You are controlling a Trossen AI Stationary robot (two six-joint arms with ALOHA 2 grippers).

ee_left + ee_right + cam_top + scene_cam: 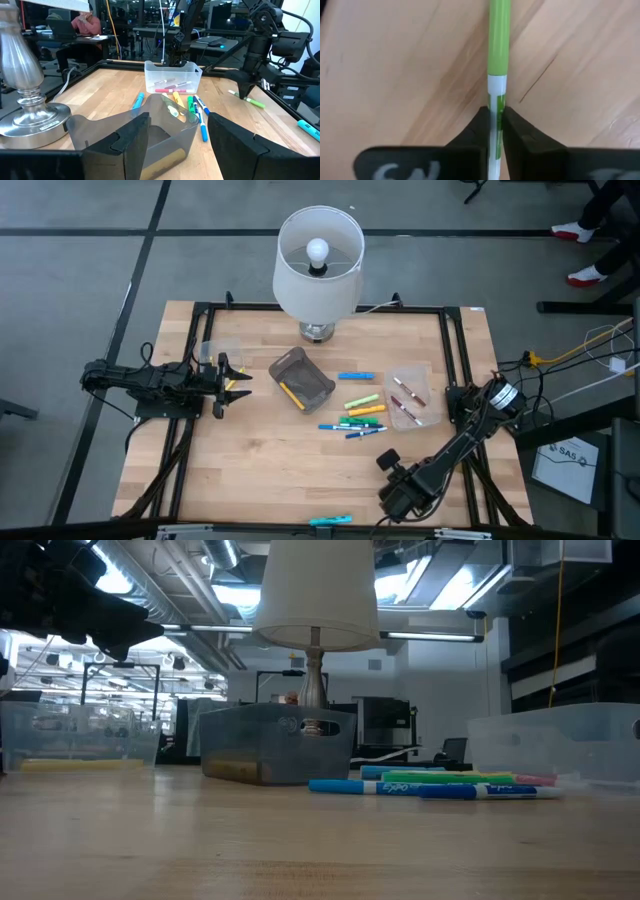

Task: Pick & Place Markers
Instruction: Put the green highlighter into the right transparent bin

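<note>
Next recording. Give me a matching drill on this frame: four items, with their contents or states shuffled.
Items
1. grey bin
2. clear bin on the right
3. right end effector
4. left end effector

States
A. holds pink markers
B. open, nothing between its fingers
C. holds a yellow marker
D. shut on a green marker

Pairs: 1-C, 2-A, 3-D, 4-B

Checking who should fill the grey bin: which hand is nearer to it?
Left. The left hand hovers open just beside the grey bin. The right hand is apart from it at the table's near edge, pinching a green marker.
</note>
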